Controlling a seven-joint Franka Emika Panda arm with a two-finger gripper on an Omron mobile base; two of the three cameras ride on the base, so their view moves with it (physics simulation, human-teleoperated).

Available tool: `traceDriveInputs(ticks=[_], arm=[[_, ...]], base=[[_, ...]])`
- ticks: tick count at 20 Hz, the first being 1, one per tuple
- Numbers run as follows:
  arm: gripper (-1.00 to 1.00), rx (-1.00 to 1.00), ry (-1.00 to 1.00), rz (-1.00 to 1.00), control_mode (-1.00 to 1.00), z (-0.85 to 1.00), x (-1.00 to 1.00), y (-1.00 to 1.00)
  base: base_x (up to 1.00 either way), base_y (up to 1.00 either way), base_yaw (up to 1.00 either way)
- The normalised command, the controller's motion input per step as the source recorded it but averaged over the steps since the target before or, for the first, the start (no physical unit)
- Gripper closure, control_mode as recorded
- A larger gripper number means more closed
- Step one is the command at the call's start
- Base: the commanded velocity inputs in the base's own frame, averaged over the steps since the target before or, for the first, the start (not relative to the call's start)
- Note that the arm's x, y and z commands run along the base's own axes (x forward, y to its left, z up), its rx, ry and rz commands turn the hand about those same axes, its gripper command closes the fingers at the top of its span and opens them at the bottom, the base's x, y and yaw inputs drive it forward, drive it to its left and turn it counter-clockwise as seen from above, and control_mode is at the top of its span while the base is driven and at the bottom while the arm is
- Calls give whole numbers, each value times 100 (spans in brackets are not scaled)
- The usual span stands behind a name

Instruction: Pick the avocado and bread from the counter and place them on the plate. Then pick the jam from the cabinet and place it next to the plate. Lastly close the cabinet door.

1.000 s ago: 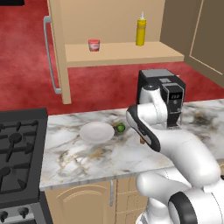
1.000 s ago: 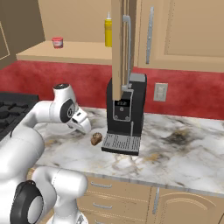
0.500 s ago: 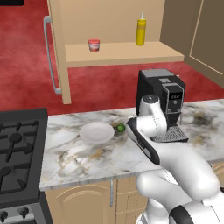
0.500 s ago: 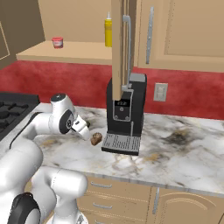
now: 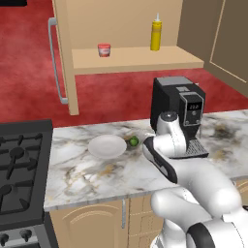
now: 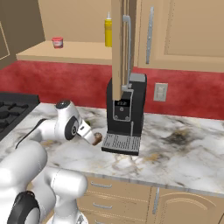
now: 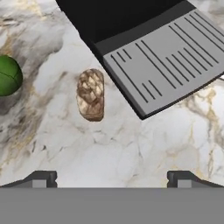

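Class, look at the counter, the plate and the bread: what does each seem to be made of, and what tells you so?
Counter: looks like polished marble, white with grey and tan veins. Plate: plain, smooth white, probably glazed ceramic, though the look leaves it open. Bread: a rough, cracked brown-tan crust, matte, like a baked loaf.

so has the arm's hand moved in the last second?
Yes. In the right base view the gripper has dropped toward the counter and edged closer to the coffee machine, now low beside the bread.
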Motion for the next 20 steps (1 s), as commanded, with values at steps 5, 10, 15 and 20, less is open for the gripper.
traceDriveInputs(ticks=[5,10,15,20], arm=[[-100,0,0,0,-100,-15,28,0],[-100,0,0,0,-100,-16,28,-1],[-100,0,0,0,-100,-18,25,-1],[-100,0,0,0,-100,-22,25,0]], base=[[0,0,0],[0,0,0],[0,0,0],[0,0,0]])
